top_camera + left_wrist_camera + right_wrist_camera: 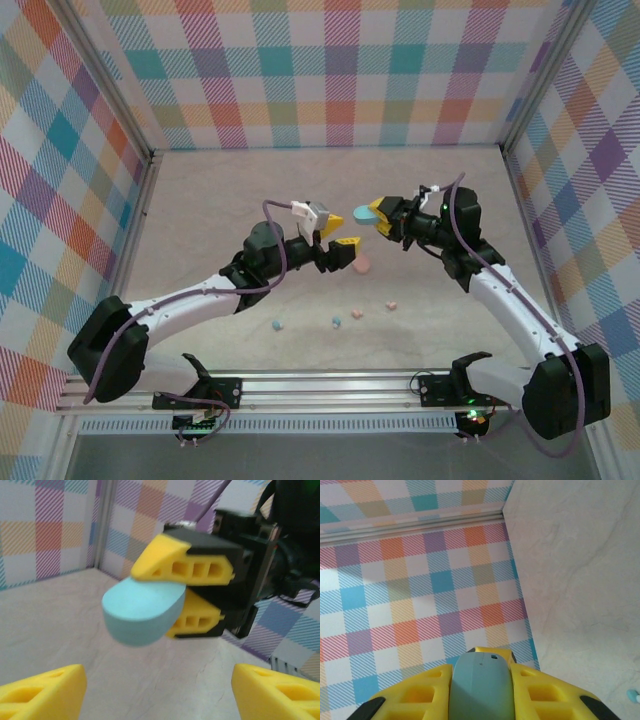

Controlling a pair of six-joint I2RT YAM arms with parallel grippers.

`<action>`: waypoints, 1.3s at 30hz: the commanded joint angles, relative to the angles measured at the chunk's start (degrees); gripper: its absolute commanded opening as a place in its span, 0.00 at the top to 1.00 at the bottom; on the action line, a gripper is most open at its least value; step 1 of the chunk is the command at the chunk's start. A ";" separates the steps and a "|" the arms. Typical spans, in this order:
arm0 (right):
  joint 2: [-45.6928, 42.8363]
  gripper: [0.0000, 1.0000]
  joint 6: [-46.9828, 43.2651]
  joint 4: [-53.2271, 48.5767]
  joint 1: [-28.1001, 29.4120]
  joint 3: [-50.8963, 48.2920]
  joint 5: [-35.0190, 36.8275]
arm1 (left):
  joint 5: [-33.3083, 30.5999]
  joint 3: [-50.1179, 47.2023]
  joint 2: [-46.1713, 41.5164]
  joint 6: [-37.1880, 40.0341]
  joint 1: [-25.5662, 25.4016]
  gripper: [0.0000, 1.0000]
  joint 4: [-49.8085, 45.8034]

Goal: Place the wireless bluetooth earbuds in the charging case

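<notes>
1. Top external view, left side: the left arm reaches from the near left corner toward the middle of the pale surface (200,200). The left gripper (348,231) has its yellow fingers apart, with nothing between them.
2. Left wrist view: the left gripper (159,680) shows one yellow fingertip in each bottom corner, spread wide. They face the right gripper (159,596) across an open gap.
3. Nearer than the left gripper, the four wireless bluetooth earbuds (336,322) lie loose on the surface in a rough row. From left to right they are two light blue, then two pink. Each lies apart from the others, and none sits in a case.
4. Between that row and the grippers, the pink charging case (362,264) rests on the surface, just on the near side of the left gripper's fingertips.
5. Right of centre, the right gripper (380,215) is clamped on the blue charging case (370,214) and holds it up off the surface. The case's rounded end points left toward the left gripper, close to it but not touching. In the left wrist view the blue charging case (142,612) juts out from between two yellow fingers, one above and one below.
6. Right wrist view: the blue charging case (480,690) sits squeezed between the fingers of the right gripper (480,662). A small dark mark near its far end is too small to read.
</notes>
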 commanded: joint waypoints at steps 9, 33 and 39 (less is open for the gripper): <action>0.13 0.82 3.92 5.35 2.04 4.41 -1.86 | 10.90 4.04 3.33 -8.94 5.62 0.28 11.79; 3.69 0.82 6.47 8.94 3.71 5.21 -3.15 | 18.43 6.51 5.45 1.07 5.58 0.56 9.84; 4.17 0.80 6.55 9.28 3.89 5.26 -3.55 | 19.36 7.09 5.85 -0.02 5.59 0.54 10.80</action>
